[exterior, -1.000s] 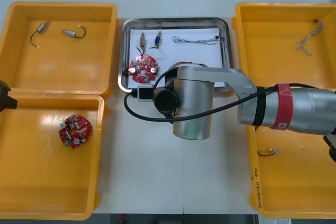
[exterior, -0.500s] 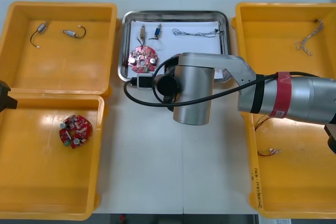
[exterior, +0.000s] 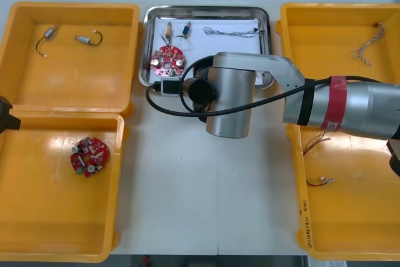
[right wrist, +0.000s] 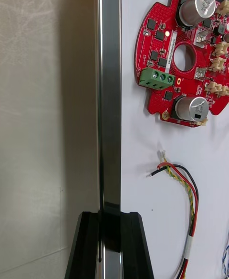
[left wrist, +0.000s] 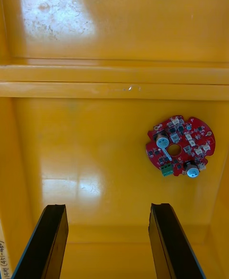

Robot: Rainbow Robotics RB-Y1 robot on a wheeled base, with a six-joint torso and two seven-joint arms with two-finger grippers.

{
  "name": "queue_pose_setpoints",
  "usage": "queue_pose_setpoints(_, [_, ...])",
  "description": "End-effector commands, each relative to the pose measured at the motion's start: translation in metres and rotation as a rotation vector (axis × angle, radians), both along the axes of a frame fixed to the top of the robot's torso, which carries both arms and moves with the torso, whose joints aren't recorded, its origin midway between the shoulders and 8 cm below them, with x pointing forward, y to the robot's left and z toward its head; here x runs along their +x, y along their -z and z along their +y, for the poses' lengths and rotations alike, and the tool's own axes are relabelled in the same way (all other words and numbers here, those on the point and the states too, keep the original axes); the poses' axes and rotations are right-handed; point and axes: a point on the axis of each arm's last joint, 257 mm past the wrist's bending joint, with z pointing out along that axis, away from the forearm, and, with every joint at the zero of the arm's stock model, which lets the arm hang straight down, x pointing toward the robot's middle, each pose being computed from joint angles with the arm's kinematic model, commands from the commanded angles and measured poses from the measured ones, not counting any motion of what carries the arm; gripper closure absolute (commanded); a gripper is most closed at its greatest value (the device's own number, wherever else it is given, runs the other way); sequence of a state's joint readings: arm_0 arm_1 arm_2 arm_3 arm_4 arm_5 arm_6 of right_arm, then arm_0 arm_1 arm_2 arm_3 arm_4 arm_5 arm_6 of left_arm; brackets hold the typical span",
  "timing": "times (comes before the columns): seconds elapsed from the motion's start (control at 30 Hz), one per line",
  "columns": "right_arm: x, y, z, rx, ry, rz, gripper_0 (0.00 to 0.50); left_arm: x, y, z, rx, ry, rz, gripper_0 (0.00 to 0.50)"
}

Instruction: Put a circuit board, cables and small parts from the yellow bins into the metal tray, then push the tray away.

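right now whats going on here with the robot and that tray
The right gripper is shut on the near rim of the metal tray, which already holds a circuit board, cables and small metal parts, so the push away looks like the step in hand. The left gripper hangs open over a yellow bin with a second board.
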State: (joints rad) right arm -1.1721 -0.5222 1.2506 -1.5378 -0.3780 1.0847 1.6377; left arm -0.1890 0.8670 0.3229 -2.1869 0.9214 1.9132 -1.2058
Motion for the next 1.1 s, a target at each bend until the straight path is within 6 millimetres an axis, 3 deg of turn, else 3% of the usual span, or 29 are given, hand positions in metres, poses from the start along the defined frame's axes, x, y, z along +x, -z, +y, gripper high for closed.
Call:
queue_pose_setpoints(0.03, [0.010, -0.031, 0.020, 0.040, -0.025, -0.049, 0.449, -0.005, -0.015, 0.016, 0.065, 0.013, -0.019, 0.000])
queue_pose_setpoints(0.9, [0.021, -0.035, 0.021, 0.059, -0.040, -0.066, 0.448, -0.005, -0.015, 0.016, 0.065, 0.013, -0.019, 0.000])
queue_pose_setpoints(0.93, [0.021, -0.035, 0.021, 0.058, -0.041, -0.067, 0.423, -0.005, -0.015, 0.016, 0.065, 0.013, -0.019, 0.000])
queue_pose_setpoints(1.0, [0.021, -0.034, 0.021, 0.059, -0.041, -0.065, 0.275, -0.005, -0.015, 0.016, 0.065, 0.013, -0.019, 0.000])
queue_pose_setpoints(1.03, [0.021, -0.035, 0.021, 0.059, -0.042, -0.067, 0.237, -0.005, -0.015, 0.016, 0.065, 0.013, -0.019, 0.000])
queue_pose_setpoints(1.1, [0.021, -0.034, 0.021, 0.059, -0.041, -0.065, 0.039, -0.005, -0.015, 0.016, 0.065, 0.013, -0.019, 0.000])
